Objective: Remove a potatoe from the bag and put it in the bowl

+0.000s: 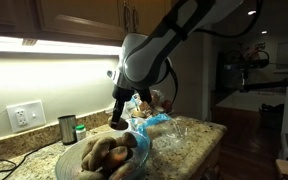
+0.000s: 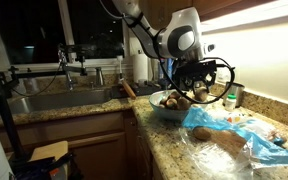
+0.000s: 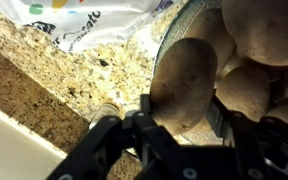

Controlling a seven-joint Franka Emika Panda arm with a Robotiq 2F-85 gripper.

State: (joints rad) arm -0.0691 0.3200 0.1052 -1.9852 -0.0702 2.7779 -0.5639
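Wrist view, potato [image 3: 184,82] gripped at bowl [image 3: 168,42] rim

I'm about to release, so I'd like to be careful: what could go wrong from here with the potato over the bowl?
1. In the wrist view the potato in the gripper hangs right at the rim of the bowl, not over its middle. Dropped here, it may clip the rim and roll onto the granite counter.
2. The bowl already holds piled potatoes, so the new one could bounce off them and out.
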